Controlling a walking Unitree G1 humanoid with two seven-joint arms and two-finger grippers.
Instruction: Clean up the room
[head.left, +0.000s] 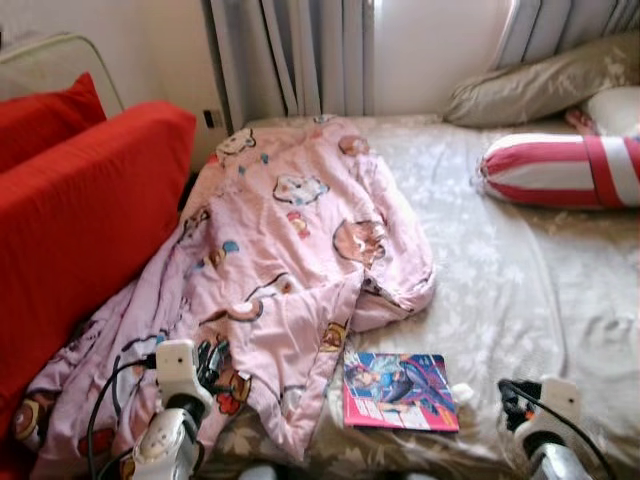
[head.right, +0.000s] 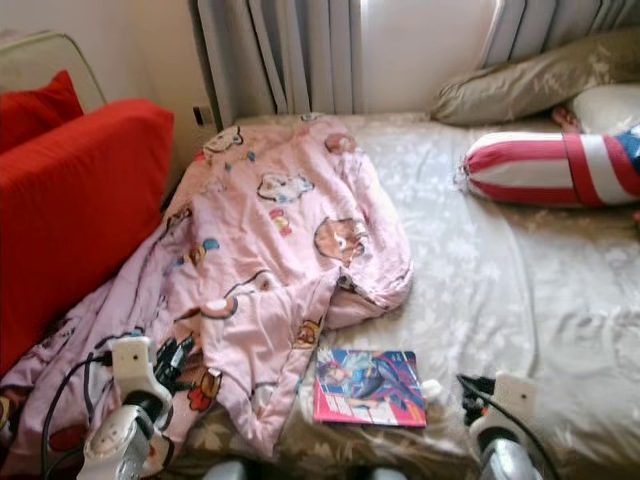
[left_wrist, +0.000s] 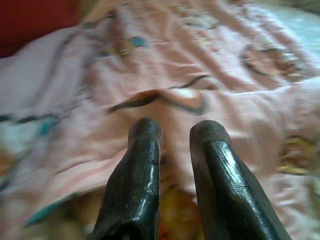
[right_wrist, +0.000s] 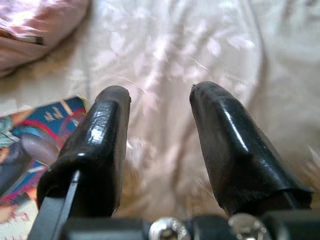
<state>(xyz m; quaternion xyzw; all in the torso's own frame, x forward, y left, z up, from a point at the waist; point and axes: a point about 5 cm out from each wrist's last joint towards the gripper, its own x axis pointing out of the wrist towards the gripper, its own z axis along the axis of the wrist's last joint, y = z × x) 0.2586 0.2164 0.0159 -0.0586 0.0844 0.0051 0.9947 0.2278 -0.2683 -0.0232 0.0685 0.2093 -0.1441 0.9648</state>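
A crumpled pink cartoon blanket (head.left: 290, 230) lies across the left half of the bed (head.left: 520, 280) and spills over its near-left corner. A colourful comic book (head.left: 400, 390) rests flat on the sheet at the front edge, just right of the blanket's hem. My left gripper (left_wrist: 176, 131) hovers low over the blanket's near end, open with nothing between its fingers; its black fingers (head.left: 207, 362) point across the pink cloth. To the right of the book my right gripper (right_wrist: 160, 97) stands open above the bare sheet, with the comic book (right_wrist: 30, 145) beside one finger.
A red-and-white striped bolster (head.left: 565, 170) and beige pillows (head.left: 540, 85) lie at the bed's far right. A red sofa with cushions (head.left: 70, 220) stands tight against the bed's left side. Grey curtains (head.left: 300, 55) hang behind. The right half of the sheet is bare.
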